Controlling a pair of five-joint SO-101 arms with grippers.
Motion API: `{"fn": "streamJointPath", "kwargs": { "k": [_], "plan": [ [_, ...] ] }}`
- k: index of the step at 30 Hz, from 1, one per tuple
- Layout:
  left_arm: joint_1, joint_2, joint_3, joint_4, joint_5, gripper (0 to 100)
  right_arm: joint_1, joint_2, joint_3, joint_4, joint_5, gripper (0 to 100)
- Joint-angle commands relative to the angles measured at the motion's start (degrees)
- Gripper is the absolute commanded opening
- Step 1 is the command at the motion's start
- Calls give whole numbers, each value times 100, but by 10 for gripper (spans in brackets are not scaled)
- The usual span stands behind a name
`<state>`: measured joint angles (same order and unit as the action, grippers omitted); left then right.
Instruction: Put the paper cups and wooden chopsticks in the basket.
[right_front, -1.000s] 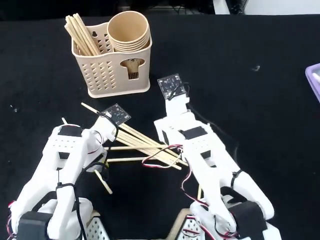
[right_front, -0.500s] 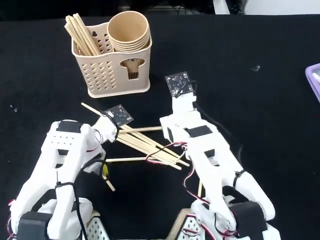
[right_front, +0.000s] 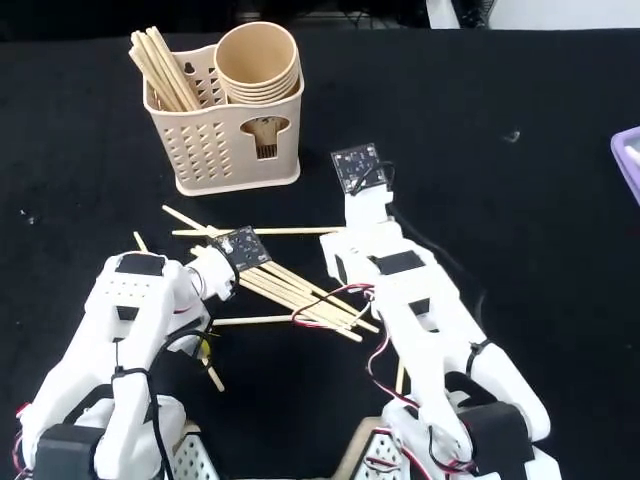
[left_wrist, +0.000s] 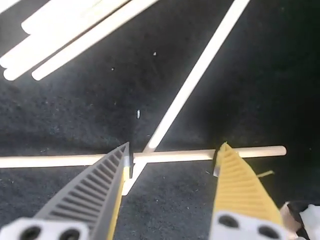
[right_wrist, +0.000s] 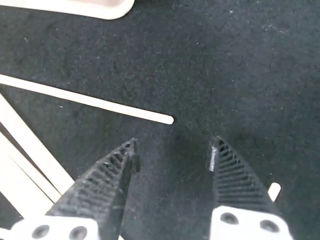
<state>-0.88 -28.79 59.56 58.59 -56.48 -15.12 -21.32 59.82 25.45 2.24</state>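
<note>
Left fingers (left_wrist: 95, 192) spread over chopstick (left_wrist: 172, 156); right fingers (right_wrist: 102, 180) spread over cloth (right_wrist: 172, 165).

Black table with a basket and loose chopsticks.
The table (right_front: 520, 200) carries a beige basket (right_front: 222, 150) toward its far left. In front of the basket lie loose chopsticks (right_front: 300, 295): a bundle lies slantwise, one stick (right_front: 260, 231) lies crosswise between the bundle and the basket, and a second stick (right_front: 250, 320) lies crosswise on the bundle's near side. A purple object (right_front: 627, 155) sits at the right edge, well apart.
</note>
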Motion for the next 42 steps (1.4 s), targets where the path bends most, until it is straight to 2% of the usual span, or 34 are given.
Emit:
{"fn": "streamJointPath", "kwargs": {
  "k": [1, 6, 9, 15, 20, 24, 33, 42],
  "plan": [
    [-48, -88, -145, -18, -26, 277, 88, -242, -57, -105, 0, 230],
    [-13, -88, -541, -18, 519, 277, 88, -242, -66, -105, 0, 230],
    [-40, -88, -743, -9, 607, 277, 88, -242, -66, -105, 0, 230],
    [-84, -88, -927, 563, -53, 277, 88, -242, -66, -105, 0, 230],
    [-532, -88, -1156, 598, -167, 277, 88, -242, -66, -105, 0, 230],
    [-804, -26, -1068, 598, -651, 277, 88, -242, -66, -105, 0, 230],
    [-365, -18, -760, 536, -202, 277, 79, -207, -66, -105, 0, 230],
    [-224, -79, -505, 536, -237, 277, 79, -215, -66, -105, 0, 230]
  ]
}}
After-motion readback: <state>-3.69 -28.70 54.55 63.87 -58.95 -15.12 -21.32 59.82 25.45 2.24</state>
